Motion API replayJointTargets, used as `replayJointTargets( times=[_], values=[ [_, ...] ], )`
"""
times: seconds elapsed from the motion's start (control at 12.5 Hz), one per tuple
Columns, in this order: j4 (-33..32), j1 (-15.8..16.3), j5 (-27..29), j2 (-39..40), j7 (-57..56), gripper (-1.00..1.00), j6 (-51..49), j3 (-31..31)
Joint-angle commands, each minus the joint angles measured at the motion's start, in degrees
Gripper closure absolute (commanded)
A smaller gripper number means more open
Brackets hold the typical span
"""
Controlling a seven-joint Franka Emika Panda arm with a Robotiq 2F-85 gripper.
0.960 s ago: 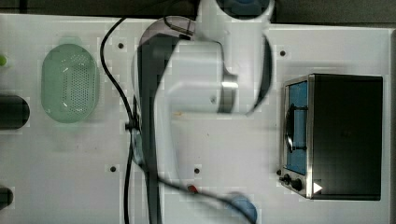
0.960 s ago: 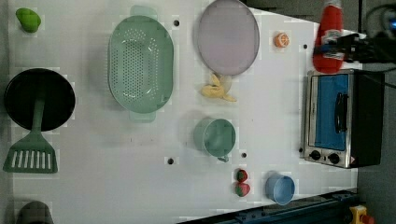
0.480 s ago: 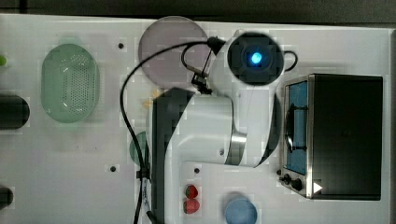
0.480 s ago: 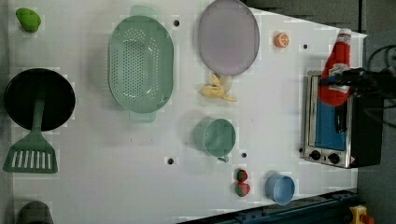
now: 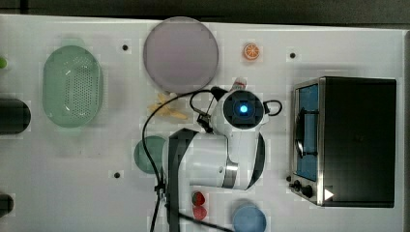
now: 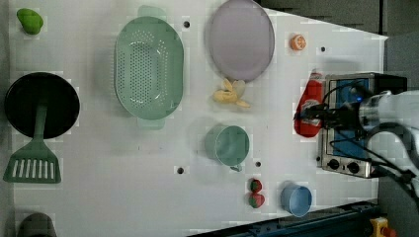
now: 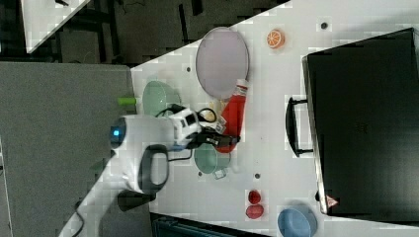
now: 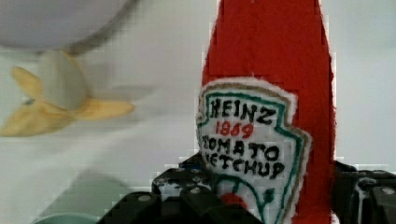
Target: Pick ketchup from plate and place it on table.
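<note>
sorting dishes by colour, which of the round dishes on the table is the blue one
The small blue bowl, at the table edge beside the two strawberries. The cup is green, and the big flat plate is pale mauve.

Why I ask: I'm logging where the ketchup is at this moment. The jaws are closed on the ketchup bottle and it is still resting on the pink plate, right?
Not quite. The jaws are closed on the ketchup, but it is not on the plate. The top view and left view show the plate bare, and the right view shows the bottle held off to one side of it, above the white table.
</note>
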Motion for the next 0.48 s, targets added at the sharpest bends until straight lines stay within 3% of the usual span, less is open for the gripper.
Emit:
replayJointTargets(
  times=[0.08,0.48],
  values=[
    [-0.63,0.13,0.23,1.39,2.79,-0.27,4.9,0.49],
    [-1.32,0.14,0.23,7.54,2.79,-0.32,11.12,0.43]
  ],
)
